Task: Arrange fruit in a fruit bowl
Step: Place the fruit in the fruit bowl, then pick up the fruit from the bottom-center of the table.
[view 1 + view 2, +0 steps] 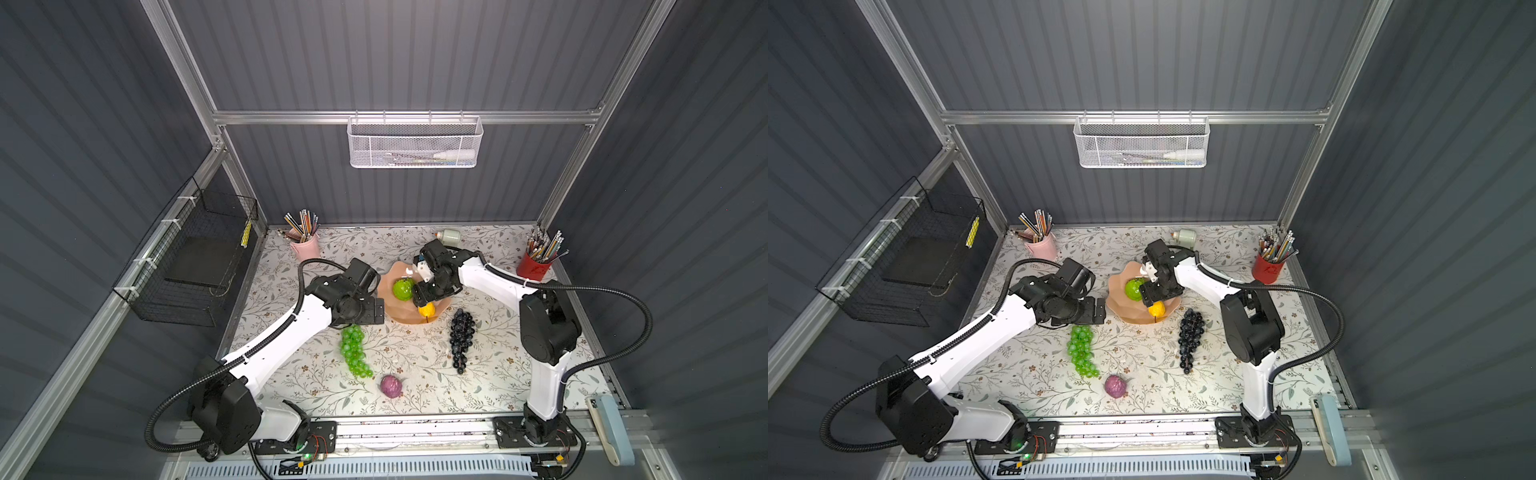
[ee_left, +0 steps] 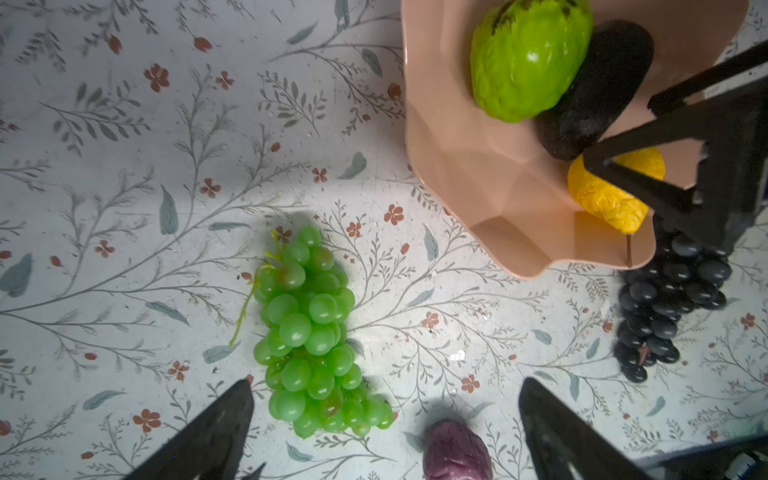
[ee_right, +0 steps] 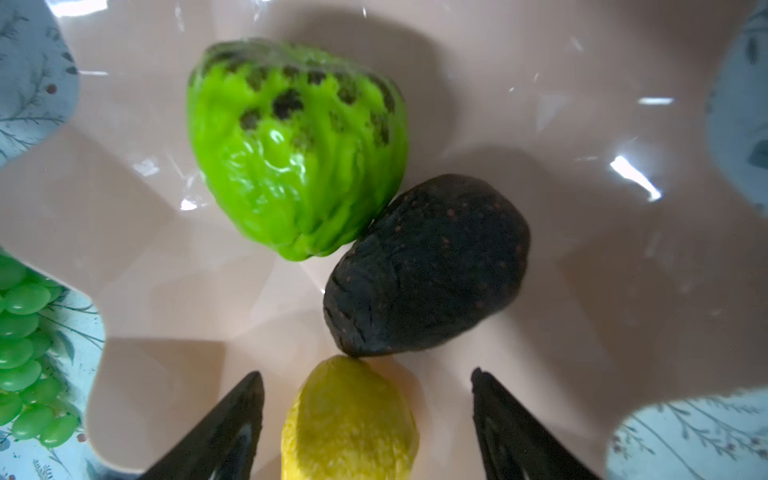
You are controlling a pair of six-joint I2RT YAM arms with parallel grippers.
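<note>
The salmon-pink fruit bowl (image 1: 394, 311) (image 1: 1124, 308) (image 3: 166, 257) holds a bumpy lime-green fruit (image 1: 403, 289) (image 3: 295, 153), a dark avocado (image 3: 424, 286) (image 2: 594, 91) and a small yellow fruit (image 1: 427, 309) (image 3: 349, 419). My right gripper (image 3: 366, 372) (image 1: 424, 297) hangs over the bowl, open, its jaws on either side of the yellow fruit with a gap on both sides. The green grape bunch (image 1: 354, 351) (image 2: 307, 332), dark grape bunch (image 1: 460, 336) (image 2: 665, 303) and small purple fruit (image 1: 391, 386) (image 2: 455, 453) lie on the table. My left gripper (image 2: 386, 381) (image 1: 374, 311) is open and empty, left of the bowl.
A pink pencil cup (image 1: 305, 245) stands at the back left, a red pencil cup (image 1: 534, 266) at the back right, and a small white jar (image 1: 451, 237) behind the bowl. A black wire basket (image 1: 195, 270) hangs on the left wall.
</note>
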